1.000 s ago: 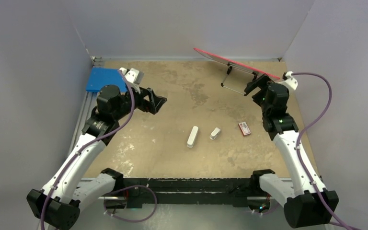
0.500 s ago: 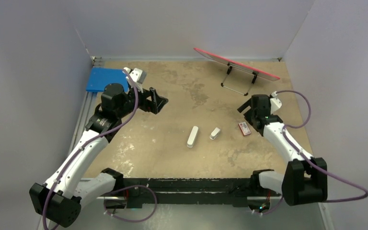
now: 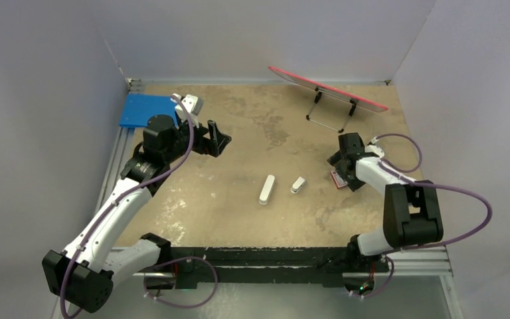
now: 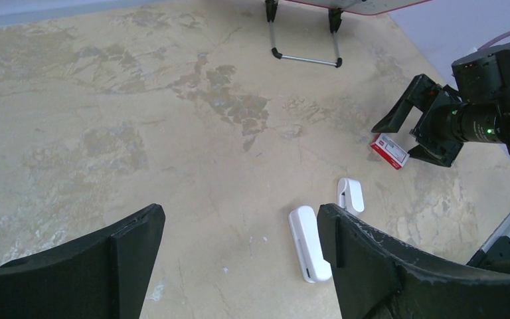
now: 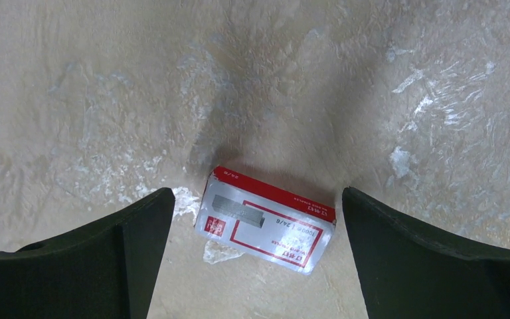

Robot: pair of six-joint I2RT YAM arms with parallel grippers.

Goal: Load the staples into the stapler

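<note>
The white bar-shaped stapler (image 3: 267, 189) lies on the table mid-front; it also shows in the left wrist view (image 4: 309, 242). A closed red-and-white staple box (image 5: 265, 229) lies flat to its right (image 3: 336, 178). The dark-grey staples themselves are hidden; only their picture shows on the box. My right gripper (image 5: 257, 199) is open, low over the box with one finger on each side, not touching it (image 3: 340, 171). My left gripper (image 4: 239, 226) is open and empty, held above the table at the left rear (image 3: 219, 139), apart from the stapler.
A shorter white piece (image 3: 297, 185) lies between the stapler and the box. A red board on a wire stand (image 3: 325, 90) leans at the back right. A blue flat block (image 3: 139, 109) lies at the back left. Walls enclose three sides.
My right arm has folded down and toward the front, bringing its open gripper from near the wire stand to just over the staple box. My left gripper has shifted only slightly.
</note>
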